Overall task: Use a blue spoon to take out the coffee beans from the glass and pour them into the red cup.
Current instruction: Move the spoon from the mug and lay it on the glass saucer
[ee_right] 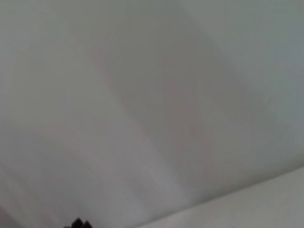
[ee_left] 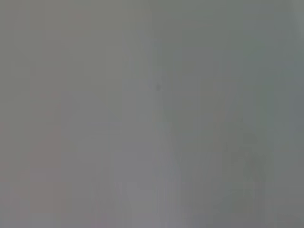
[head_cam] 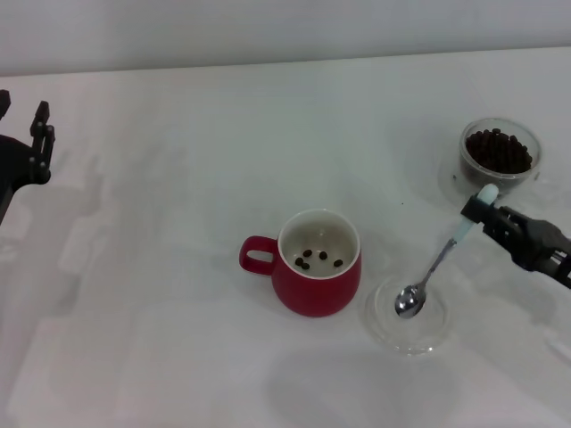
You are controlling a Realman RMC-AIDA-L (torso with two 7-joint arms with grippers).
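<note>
We see a white tabletop (head_cam: 178,267) from the head camera. Our right pincer (head_cam: 482,217) reaches in from the right edge, pinching the pale-blue handle end of the small blue spoon with a shiny metal bowl and neck (head_cam: 434,267). The spoon slants down and away from the pincer toward our left, and its bowl hangs over a flat, shallow clear glass dish (head_cam: 385,330). The spoon bowl looks empty, though glare makes this hard to confirm.

Just beyond the pincer, farther from us, stands the small clear round glass (head_cam: 500,153), holding a heap of dark brown coffee beans (head_cam: 498,150). To the left of the spoon bowl, just beside the dish, sits the rounded red cup with a white inside and a red loop handle (head_cam: 317,263); a few beans already lie on its bottom. Most beans remain in the glass, so we judge the task to be early.

Our left pincer (head_cam: 40,134) is parked far off at the left edge; its fingers stand partly open. Both wrist views show little but blank pale surface.

Risks from here: the grip sits at the very tip of the handle, so the spoon could twist or slip when pushed into the heap. A tilted bowl would scatter beans on the tabletop, and a hard push could tip the light glass.
</note>
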